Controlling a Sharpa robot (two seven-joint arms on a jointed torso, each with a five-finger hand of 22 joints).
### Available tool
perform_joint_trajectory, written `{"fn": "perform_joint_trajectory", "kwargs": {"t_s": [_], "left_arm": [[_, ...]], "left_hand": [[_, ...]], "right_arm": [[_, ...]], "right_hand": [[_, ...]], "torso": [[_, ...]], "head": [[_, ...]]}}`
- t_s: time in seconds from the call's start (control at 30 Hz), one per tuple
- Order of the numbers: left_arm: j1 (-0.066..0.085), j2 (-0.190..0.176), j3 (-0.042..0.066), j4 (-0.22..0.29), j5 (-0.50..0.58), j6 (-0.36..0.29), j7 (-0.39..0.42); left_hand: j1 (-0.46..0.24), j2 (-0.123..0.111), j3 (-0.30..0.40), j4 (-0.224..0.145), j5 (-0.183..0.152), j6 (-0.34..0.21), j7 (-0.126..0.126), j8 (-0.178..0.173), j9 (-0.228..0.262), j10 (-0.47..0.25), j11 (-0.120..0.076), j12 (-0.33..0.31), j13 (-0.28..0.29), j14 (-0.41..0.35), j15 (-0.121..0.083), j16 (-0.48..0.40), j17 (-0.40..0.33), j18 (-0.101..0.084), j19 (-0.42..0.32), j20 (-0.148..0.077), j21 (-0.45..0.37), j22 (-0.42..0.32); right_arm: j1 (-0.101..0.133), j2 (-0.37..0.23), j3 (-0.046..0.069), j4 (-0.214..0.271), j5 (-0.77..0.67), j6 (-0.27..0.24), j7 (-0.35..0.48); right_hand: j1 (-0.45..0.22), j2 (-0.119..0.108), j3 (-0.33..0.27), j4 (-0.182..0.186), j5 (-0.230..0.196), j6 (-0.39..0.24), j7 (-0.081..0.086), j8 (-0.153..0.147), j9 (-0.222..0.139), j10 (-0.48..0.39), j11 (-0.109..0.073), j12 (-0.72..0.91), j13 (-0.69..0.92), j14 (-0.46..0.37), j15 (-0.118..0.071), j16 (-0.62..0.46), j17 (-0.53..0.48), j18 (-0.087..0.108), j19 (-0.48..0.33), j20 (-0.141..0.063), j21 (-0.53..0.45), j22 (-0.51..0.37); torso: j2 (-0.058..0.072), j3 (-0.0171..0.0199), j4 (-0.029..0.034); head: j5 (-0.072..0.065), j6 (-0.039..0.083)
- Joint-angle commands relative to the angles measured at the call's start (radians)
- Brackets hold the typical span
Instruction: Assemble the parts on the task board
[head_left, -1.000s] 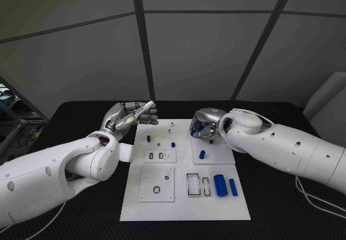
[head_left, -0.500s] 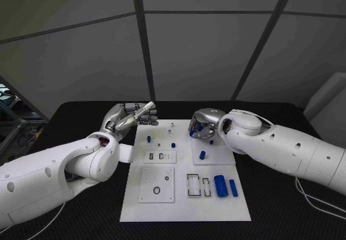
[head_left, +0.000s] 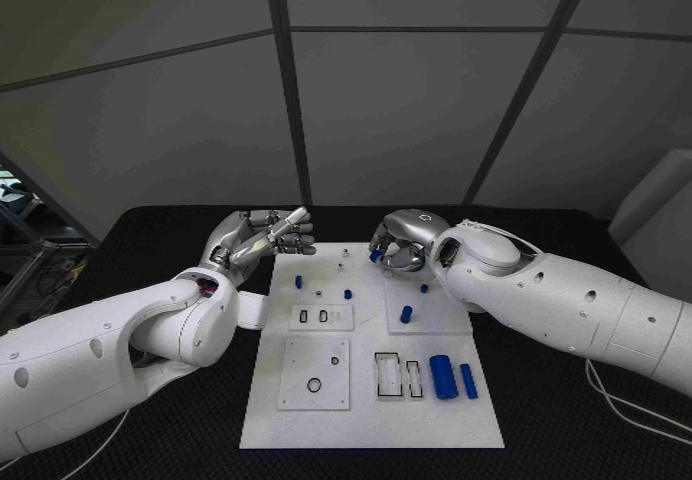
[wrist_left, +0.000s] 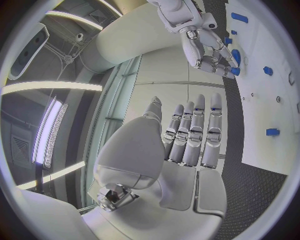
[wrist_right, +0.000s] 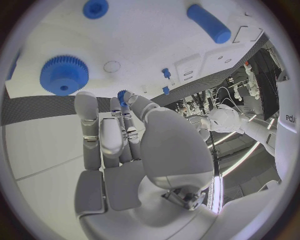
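Note:
The white task board (head_left: 372, 400) lies in the middle of the black table. My right hand (head_left: 397, 243) hovers over the board's far edge and pinches a small blue part (wrist_right: 122, 95) between thumb and fingertips; the head view shows that part (head_left: 376, 256) under the fingers. Just beyond the fingertips, a blue gear (wrist_right: 64, 75) sits on the board. My left hand (head_left: 267, 235) is raised off the board's far left corner, fingers (wrist_left: 190, 131) straight and apart, holding nothing. The left wrist view also catches the right hand (wrist_left: 209, 47).
Two blue cylinders (head_left: 441, 373) (head_left: 467, 376) lie at the board's near right beside rectangular slots. A small blue piece (head_left: 407, 313) and short blue pegs (head_left: 299, 281) (head_left: 348, 294) stand further back. Black table (head_left: 577, 440) surrounds the board.
My right hand has drifted slightly toward the board's far edge and to the left, still with the small blue part. The left hand has stayed where it was.

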Motion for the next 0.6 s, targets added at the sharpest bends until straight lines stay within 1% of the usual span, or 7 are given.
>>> {"fn": "perform_joint_trajectory", "kwargs": {"t_s": [0.03, 0.23, 0.3, 0.43, 0.47, 0.5, 0.6], "left_arm": [[0.002, 0.001, 0.001, -0.002, 0.005, 0.014, 0.005], [0.002, 0.005, 0.001, -0.005, 0.005, 0.015, 0.004], [0.002, 0.005, 0.001, -0.006, 0.005, 0.016, 0.004], [0.002, 0.006, 0.001, -0.007, 0.005, 0.016, 0.004], [0.002, 0.005, 0.001, -0.007, 0.005, 0.016, 0.004], [0.002, 0.005, 0.001, -0.007, 0.005, 0.016, 0.004], [0.002, 0.003, 0.001, -0.008, 0.005, 0.016, 0.005]], "left_hand": [[-0.011, 0.001, -0.004, 0.0, -0.001, -0.001, 0.007, -0.005, -0.002, -0.003, 0.006, -0.003, -0.001, -0.001, 0.004, -0.006, 0.001, 0.05, 0.007, 0.0, -0.004, -0.001], [-0.011, 0.001, -0.004, 0.0, -0.001, -0.001, 0.007, -0.005, -0.002, -0.003, 0.006, -0.003, -0.001, -0.001, 0.004, -0.006, 0.001, 0.05, 0.007, 0.0, -0.004, -0.001], [-0.011, 0.001, -0.004, 0.0, -0.001, -0.001, 0.007, -0.005, -0.002, -0.003, 0.006, -0.003, -0.001, -0.001, 0.004, -0.006, 0.001, 0.05, 0.007, 0.0, -0.004, -0.001], [-0.011, 0.001, -0.004, 0.0, -0.001, -0.001, 0.007, -0.005, -0.002, -0.003, 0.006, -0.003, -0.001, -0.001, 0.004, -0.006, 0.001, 0.05, 0.007, 0.0, -0.004, -0.001], [-0.011, 0.001, -0.004, 0.0, -0.001, -0.001, 0.007, -0.005, -0.002, -0.003, 0.006, -0.003, -0.001, -0.001, 0.004, -0.006, 0.001, 0.05, 0.007, 0.0, -0.004, -0.001], [-0.011, 0.001, -0.004, 0.0, -0.001, -0.001, 0.007, -0.005, -0.002, -0.003, 0.006, -0.003, -0.001, -0.001, 0.004, -0.006, 0.001, 0.05, 0.007, 0.0, -0.004, -0.001], [-0.011, 0.001, -0.004, 0.0, -0.001, -0.001, 0.007, -0.005, -0.002, -0.003, 0.006, -0.003, -0.001, -0.001, 0.004, -0.006, 0.001, 0.05, 0.007, 0.0, -0.004, -0.001]], "right_arm": [[0.003, 0.019, 0.0, -0.019, 0.005, -0.079, -0.014], [0.007, 0.068, 0.0, -0.07, 0.013, -0.094, -0.017], [0.007, 0.082, 0.0, -0.083, 0.015, -0.095, -0.016], [0.007, 0.102, 0.0, -0.103, 0.017, -0.089, -0.013], [0.007, 0.106, 0.0, -0.107, 0.018, -0.087, -0.013], [0.008, 0.11, 0.0, -0.111, 0.018, -0.085, -0.012], [0.008, 0.118, 0.0, -0.119, 0.018, -0.081, -0.012]], "right_hand": [[-0.002, -0.008, 0.006, 0.001, 0.004, 0.008, 0.0, 0.001, 0.001, 0.006, 0.001, -0.007, -0.001, 0.033, -0.007, 0.003, 0.002, -0.009, 0.005, 0.004, 0.005, 0.003], [-0.015, -0.014, 0.008, 0.011, -0.001, 0.005, 0.002, -0.002, 0.001, 0.004, 0.003, -0.01, -0.002, 0.032, -0.005, 0.007, 0.004, -0.008, 0.001, 0.005, 0.011, 0.008], [-0.017, -0.016, 0.008, 0.013, -0.003, 0.005, 0.002, -0.003, 0.001, 0.004, 0.003, -0.01, -0.002, 0.032, -0.005, 0.007, 0.004, -0.009, 0.001, 0.006, 0.013, 0.009], [-0.019, -0.017, 0.008, 0.014, -0.005, 0.005, 0.002, -0.003, 0.001, 0.004, 0.003, -0.01, -0.002, 0.032, -0.005, 0.008, 0.004, -0.008, 0.0, 0.006, 0.013, 0.009], [-0.019, -0.017, 0.008, 0.014, -0.005, 0.005, 0.002, -0.003, 0.001, 0.004, 0.003, -0.01, -0.002, 0.032, -0.005, 0.008, 0.005, -0.008, 0.0, 0.006, 0.013, 0.009], [-0.02, -0.018, 0.008, 0.015, -0.006, 0.005, 0.002, -0.004, 0.001, 0.004, 0.003, -0.01, -0.002, 0.032, -0.005, 0.009, 0.006, -0.009, 0.0, 0.006, 0.014, 0.011], [-0.02, -0.018, 0.008, 0.015, -0.006, 0.004, 0.002, -0.004, 0.001, 0.003, 0.003, -0.011, -0.002, 0.032, -0.005, 0.009, 0.006, -0.009, 0.0, 0.006, 0.015, 0.011]], "torso": [[0.001, -0.0006, 0.0012], [0.003, -0.0007, 0.0026], [0.005, -0.0014, 0.0045], [0.008, -0.0031, 0.0081], [0.008, -0.0029, 0.0071], [0.009, -0.0033, 0.0075], [0.009, -0.0024, 0.0053]], "head": [[0.002, -0.001], [0.003, -0.001], [0.003, 0.001], [0.001, 0.001], [0.001, 0.001], [0.0, 0.001], [0.002, 0.0]]}}
